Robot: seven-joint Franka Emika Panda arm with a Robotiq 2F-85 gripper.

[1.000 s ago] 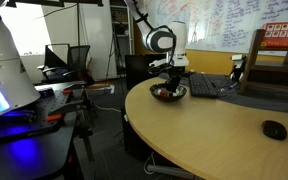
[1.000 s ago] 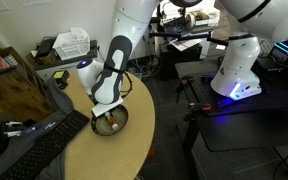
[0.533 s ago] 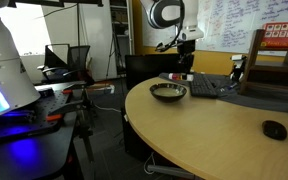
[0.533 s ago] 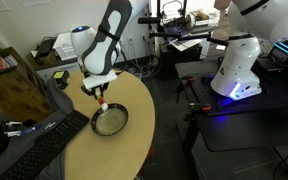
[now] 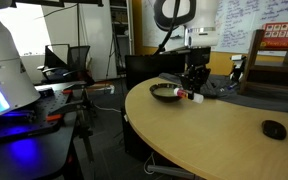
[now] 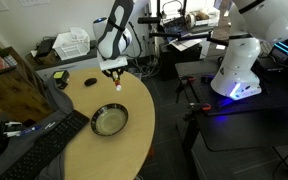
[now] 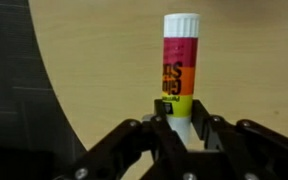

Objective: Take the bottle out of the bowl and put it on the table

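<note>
My gripper (image 5: 194,80) is shut on the lower part of the bottle (image 7: 179,70), a slender white stick with a red, orange and yellow label. In the wrist view the black fingers (image 7: 160,135) clamp its white base and the tan table (image 7: 94,60) lies behind it. The gripper also shows in an exterior view (image 6: 114,72), with the bottle hanging below it, well above the table (image 6: 134,140). The metal bowl (image 5: 165,92) stands empty beside the gripper and shows in both exterior views (image 6: 109,121). The bottle does not touch the table.
A black mouse (image 5: 274,129) lies on the table toward its near end. A black keyboard (image 6: 44,145) sits beside the bowl. Two dark small items (image 6: 91,82) lie near the table's far edge. A white machine with a blue light (image 6: 234,75) stands off the table.
The gripper rose from the bowl with the bottle, moved sideways away from the bowl, and is now well above the table. The bowl is now empty.
</note>
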